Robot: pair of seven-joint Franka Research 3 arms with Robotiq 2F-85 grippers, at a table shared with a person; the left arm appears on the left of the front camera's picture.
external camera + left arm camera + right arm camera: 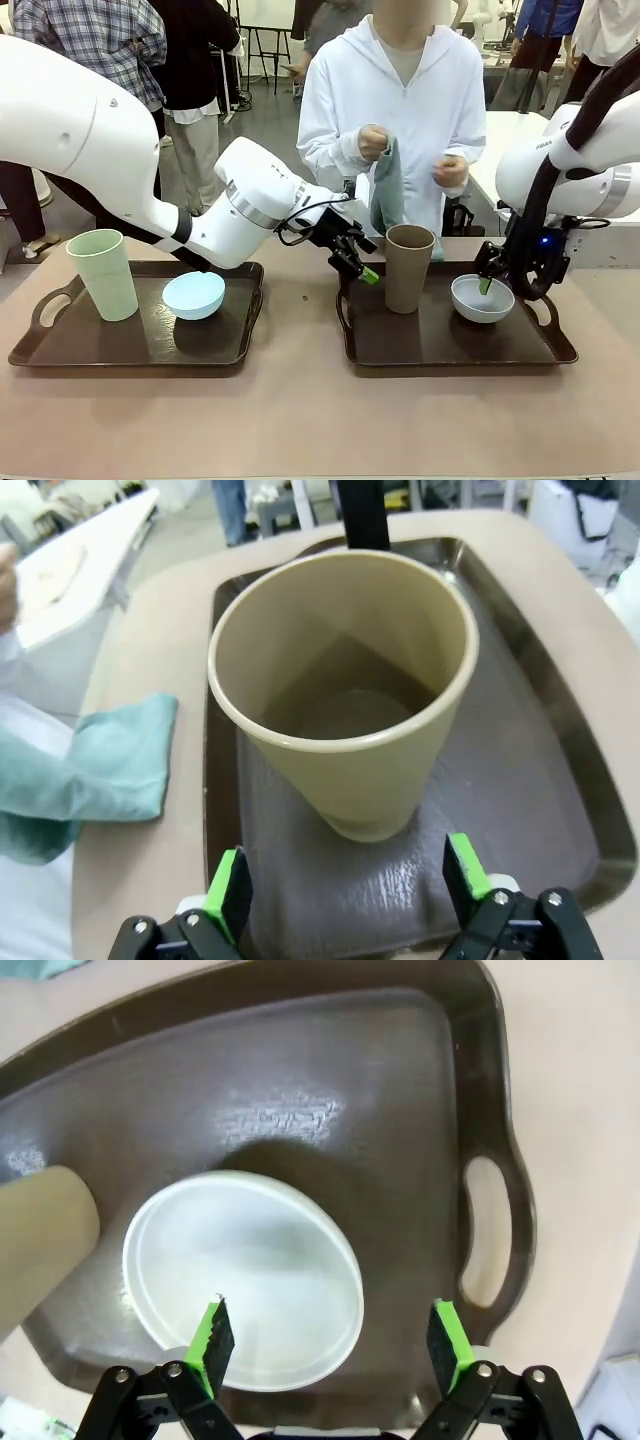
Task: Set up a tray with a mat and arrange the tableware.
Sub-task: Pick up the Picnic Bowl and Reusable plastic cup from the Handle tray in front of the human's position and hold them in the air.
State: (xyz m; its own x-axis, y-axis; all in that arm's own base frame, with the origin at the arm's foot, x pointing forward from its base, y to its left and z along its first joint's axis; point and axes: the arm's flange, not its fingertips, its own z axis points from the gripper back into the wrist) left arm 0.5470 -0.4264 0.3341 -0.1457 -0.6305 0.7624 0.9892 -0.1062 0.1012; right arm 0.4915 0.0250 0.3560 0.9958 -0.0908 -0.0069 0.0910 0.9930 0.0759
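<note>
- Just ahead of the left gripper (347, 872), the brown tumbler (340, 700) is standing upright on the right tray (560, 780); the jaws are gaping wide, gripping nothing.
- Directly below the right gripper (330, 1335), the white bowl (240, 1290) is sitting on that same tray, with the jaws likewise spread and empty.
- Well to the left of the left gripper, the pale green tumbler (103, 273) and light blue bowl (194, 294) are resting on the left tray (130, 345).
- Beyond both grippers, a person is holding a teal cloth (387, 190).
</note>
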